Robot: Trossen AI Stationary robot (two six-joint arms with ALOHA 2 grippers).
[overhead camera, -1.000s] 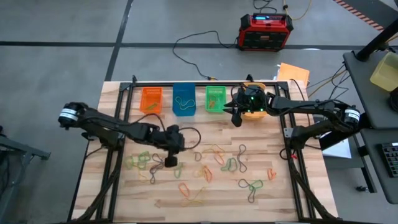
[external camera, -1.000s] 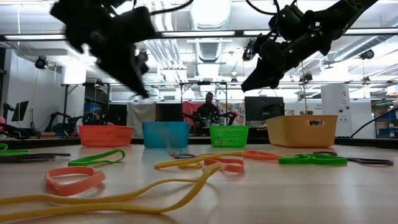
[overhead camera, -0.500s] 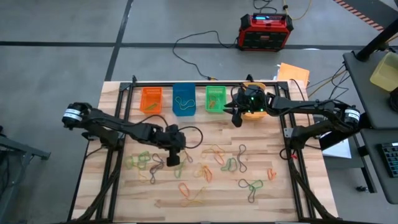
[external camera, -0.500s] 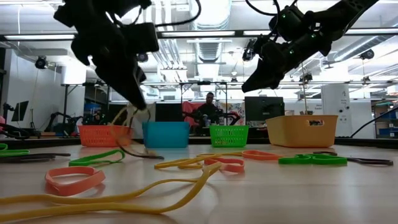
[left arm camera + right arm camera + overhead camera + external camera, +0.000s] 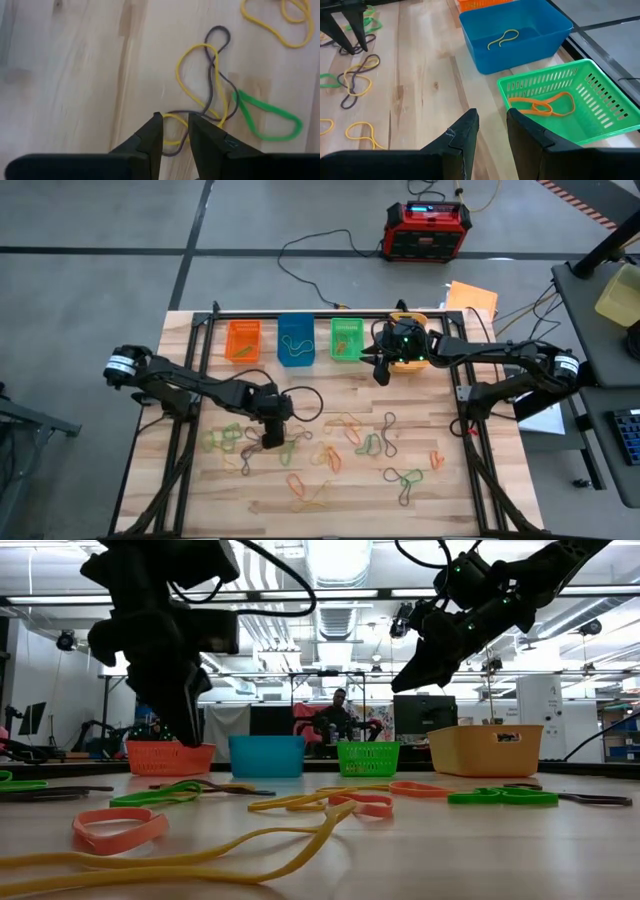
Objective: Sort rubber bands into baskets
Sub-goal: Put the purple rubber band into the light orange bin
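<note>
Wood counter (image 5: 440, 490) is seen from above, bands scattered all over it. Left tool (image 5: 175, 131) is down low at the counter, fingers slightly apart, right over a yellow band (image 5: 197, 80) tangled with a black band (image 5: 217, 75); a green band (image 5: 267, 120) is just beside them. Right tool (image 5: 490, 125) is held up in the air, fingers a bit apart, nothing gripped, near the green basket (image 5: 600, 100), where an orange band (image 5: 542, 105) is lying. One yellow loop (image 5: 502, 38) is sitting in the blue basket (image 5: 520, 30). Orange basket (image 5: 242, 340) and yellow basket (image 5: 485, 750) are lined up along the same far edge.
</note>
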